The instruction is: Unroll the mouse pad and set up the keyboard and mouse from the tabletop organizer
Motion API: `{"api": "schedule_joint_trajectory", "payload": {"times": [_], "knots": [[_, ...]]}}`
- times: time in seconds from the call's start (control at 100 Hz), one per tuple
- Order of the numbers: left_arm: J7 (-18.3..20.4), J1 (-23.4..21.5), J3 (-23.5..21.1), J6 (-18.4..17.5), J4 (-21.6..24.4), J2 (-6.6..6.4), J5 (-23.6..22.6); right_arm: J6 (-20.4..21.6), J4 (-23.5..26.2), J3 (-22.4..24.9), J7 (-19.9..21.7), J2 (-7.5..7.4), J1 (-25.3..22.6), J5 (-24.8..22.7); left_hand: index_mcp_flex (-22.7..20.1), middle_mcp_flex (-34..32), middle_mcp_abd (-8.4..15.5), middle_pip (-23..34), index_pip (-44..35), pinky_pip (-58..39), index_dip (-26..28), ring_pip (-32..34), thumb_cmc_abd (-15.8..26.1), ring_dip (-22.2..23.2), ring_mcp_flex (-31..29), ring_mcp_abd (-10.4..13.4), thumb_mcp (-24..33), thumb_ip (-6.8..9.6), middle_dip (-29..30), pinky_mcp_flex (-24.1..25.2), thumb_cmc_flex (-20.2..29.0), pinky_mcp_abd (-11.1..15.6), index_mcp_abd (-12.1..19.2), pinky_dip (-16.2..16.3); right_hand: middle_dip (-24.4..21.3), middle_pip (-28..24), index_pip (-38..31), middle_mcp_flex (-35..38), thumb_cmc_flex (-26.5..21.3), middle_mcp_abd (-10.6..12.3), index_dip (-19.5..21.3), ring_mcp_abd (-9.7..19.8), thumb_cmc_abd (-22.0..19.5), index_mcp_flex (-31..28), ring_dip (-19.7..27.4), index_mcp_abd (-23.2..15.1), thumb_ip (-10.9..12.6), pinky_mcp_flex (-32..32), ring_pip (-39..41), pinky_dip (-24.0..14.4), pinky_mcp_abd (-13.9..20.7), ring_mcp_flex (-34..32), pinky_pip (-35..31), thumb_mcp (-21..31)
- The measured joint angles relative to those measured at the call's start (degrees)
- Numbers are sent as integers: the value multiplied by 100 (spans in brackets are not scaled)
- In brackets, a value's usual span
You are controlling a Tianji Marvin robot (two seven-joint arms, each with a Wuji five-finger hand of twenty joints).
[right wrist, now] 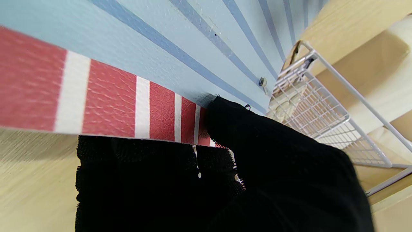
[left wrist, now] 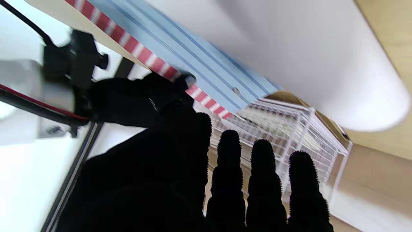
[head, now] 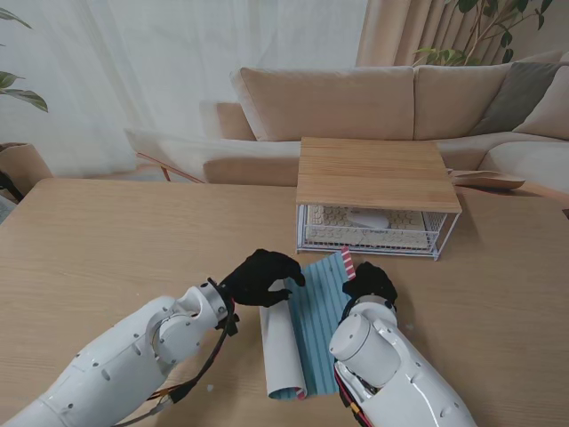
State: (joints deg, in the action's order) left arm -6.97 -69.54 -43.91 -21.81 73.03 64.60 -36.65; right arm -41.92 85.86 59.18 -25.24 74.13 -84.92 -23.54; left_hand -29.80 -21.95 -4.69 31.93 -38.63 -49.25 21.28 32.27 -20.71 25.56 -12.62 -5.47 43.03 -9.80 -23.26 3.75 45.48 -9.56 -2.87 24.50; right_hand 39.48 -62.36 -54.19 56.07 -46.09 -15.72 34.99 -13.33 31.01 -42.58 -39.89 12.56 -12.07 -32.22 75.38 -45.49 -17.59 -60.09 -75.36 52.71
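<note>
the mouse pad [head: 313, 316] lies on the table [head: 107, 240] between the two arms, partly unrolled: a blue striped face with a red-and-white striped band along its right edge, and a white roll [head: 283, 347] along its left side. the roll runs from near the left hand toward me.

the left hand [head: 260, 277] sits at the farther end of the roll, fingers and thumb held open around it and reaching over the blue face. in the left wrist view the four fingers [left wrist: 262, 180] stretch out side by side, close together and nearly straight, with the white roll [left wrist: 309, 61] curving past them; they are held open rather than wrapped around anything. whether the palm presses the roll is hard to tell.

the right hand [head: 371, 283] rests at the pad's right edge, near its farther corner. in the right wrist view the fingers [right wrist: 138, 174] lie on the table just under the striped band [right wrist: 106, 106], and the thumb [right wrist: 238, 125] comes over onto the top of the band, so the edge is pinched between them.

the organizer [head: 378, 200], a white wire basket under a wooden top, stands just beyond the pad, farther from me. the keyboard [head: 364, 233] lies inside it, with the mouse [head: 366, 219] on top, well apart from both hands.
</note>
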Motion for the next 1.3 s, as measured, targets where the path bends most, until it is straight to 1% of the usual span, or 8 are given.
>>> {"api": "schedule_joint_trajectory", "payload": {"times": [0.18,0.23,0.37,0.6,0.72,0.93,1.17,1.3], "knots": [[204,133,420,-187,-180,-60,-164,-18,-22,-3,-59,35,6,50,0,0,0,-46,120,0,0,0,15,-72,1,0,-74,0,9,-1,-234,13,-1,0,0,0,0,-1,0,-1,0,0,0,1,0,1,0,0,-1,8,0,0,0,1],[355,171,445,-188,-286,-56,-133,-21,-23,-2,-78,42,6,59,0,0,0,-49,131,0,0,-2,74,-77,1,0,-79,0,22,82,-234,157,-1,-41,0,0,0,-1,0,-1,0,0,0,1,0,1,0,0,-1,8,0,0,0,2],[583,222,398,-285,-455,-102,-169,-33,-21,11,-77,47,-1,41,0,1,0,-93,199,0,0,-5,183,-77,1,0,-91,0,68,50,-316,245,-2,-28,0,-8,0,-15,0,-2,0,0,-2,8,0,1,0,0,-1,13,0,0,0,2],[701,-35,-344,-578,-436,-238,-799,-101,67,36,8,23,-57,-42,0,1,0,-101,331,-88,0,-68,191,-81,2,162,-175,0,69,-42,-388,209,-2,35,0,-63,-41,-74,-1,-27,0,1,-63,77,0,9,0,56,-1,14,0,0,-1,5],[789,-313,-934,-824,-313,-321,-1036,-109,98,35,14,13,-81,-79,15,1,0,-103,348,-88,0,-61,191,-81,2,163,-197,0,69,-45,-388,22,81,34,0,-65,-43,-75,-1,-29,1,1,-63,78,0,9,0,57,-1,15,0,0,-1,5],[879,-629,-1568,-1170,-183,-498,-1420,-123,107,26,-4,12,-89,-82,33,1,0,-105,348,-88,0,-61,191,-81,2,72,-195,0,69,-46,-373,19,97,27,0,-65,-44,-76,-1,-29,1,1,-63,79,0,9,0,57,-1,15,0,0,-1,5],[686,-976,-2065,-1100,292,-550,-1561,-122,109,-6,-7,13,-88,-76,21,1,0,-106,349,-88,0,-61,191,-82,2,57,-195,0,71,-46,-371,-2,17,26,0,-66,-44,-76,-1,-29,1,1,-64,80,0,10,0,57,-1,15,0,0,-1,5],[438,-1113,-2079,-737,705,-526,-1361,-106,110,-6,-10,13,-88,-79,70,1,0,-116,351,-88,0,-61,277,-82,2,53,-318,0,73,-46,-359,-30,17,25,0,-67,-44,-77,-1,-30,1,1,-66,80,0,10,0,57,-1,15,0,0,-2,5]]}}
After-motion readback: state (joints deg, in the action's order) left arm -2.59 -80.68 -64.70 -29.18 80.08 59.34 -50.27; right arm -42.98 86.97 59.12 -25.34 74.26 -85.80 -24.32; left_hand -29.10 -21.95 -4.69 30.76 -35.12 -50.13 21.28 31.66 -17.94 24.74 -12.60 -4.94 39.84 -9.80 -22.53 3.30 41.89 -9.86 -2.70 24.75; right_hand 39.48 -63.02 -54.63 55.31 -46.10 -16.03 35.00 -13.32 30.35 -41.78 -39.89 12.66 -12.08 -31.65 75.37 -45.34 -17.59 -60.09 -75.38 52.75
